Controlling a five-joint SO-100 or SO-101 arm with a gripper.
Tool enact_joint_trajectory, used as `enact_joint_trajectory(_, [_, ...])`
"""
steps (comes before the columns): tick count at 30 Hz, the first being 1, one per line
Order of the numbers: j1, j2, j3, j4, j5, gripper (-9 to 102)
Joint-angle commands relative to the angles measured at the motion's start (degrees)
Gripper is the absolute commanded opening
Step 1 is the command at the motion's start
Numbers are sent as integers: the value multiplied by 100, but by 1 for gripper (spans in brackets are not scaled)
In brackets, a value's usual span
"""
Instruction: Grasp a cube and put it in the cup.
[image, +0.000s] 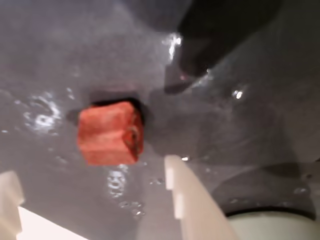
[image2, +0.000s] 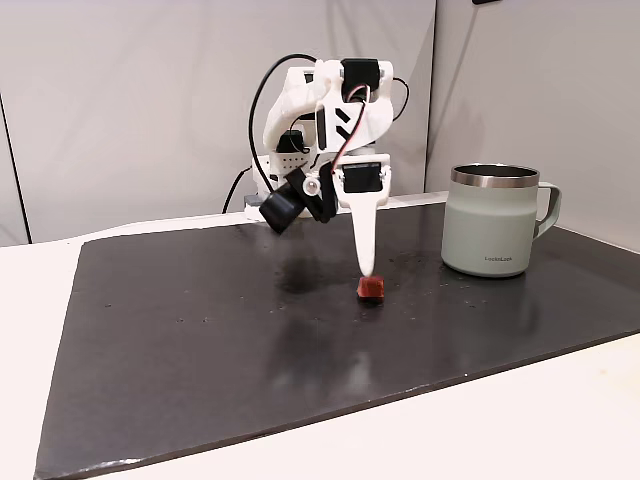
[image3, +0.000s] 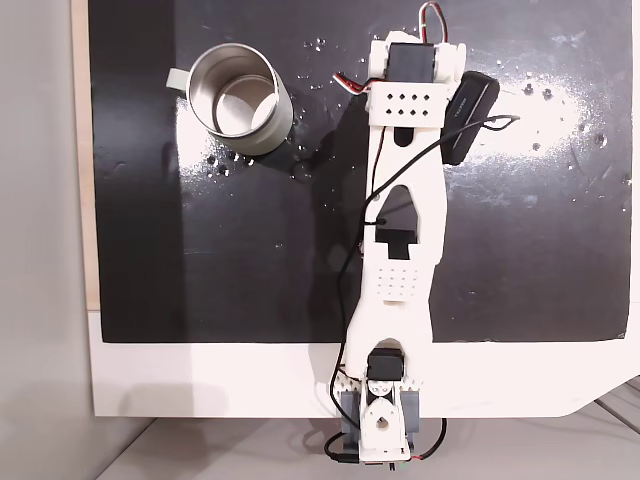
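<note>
In the wrist view the hand (image: 95, 200) is seen open, its two white fingers (image: 192, 205) spread apart at the lower edge with nothing held between them. Just ahead of the gap, the cube (image: 110, 132) lies on the dark mat (image: 240, 130), reddish-brown with rounded edges, and a dark shadow is cast behind it; whether either finger touches it cannot be told from this view. In the fixed view from the side, the hand (image2: 368, 268) is pointed straight down, and one white finger tip is seen just above the cube (image2: 370, 289), close to or touching its top. The cube rests on the mat (image2: 200, 340) near the middle of its width. The cup (image2: 497, 222), a pale sage-green mug with a bare steel rim and its handle turned to the right, stands upright on the same mat, well apart from the cube on the right of this view. In the fixed view from above, the white arm (image3: 400, 230) is stretched from its base at the lower edge across the mat (image3: 540, 200), and the cup (image3: 240, 100) is seen at the upper left with its steel interior visible. The mat lies on a white worktop (image3: 200, 380).
</note>
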Motion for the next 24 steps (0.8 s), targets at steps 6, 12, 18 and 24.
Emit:
enact_joint_trajectory(6, [-97,-316,-545,44,-79,30])
enact_joint_trajectory(12, [-44,-562,-677,79,-79,30])
enact_joint_trajectory(18, [-44,-677,-773,79,-105,29])
enact_joint_trajectory(24, [-44,-765,-817,79,-123,17])
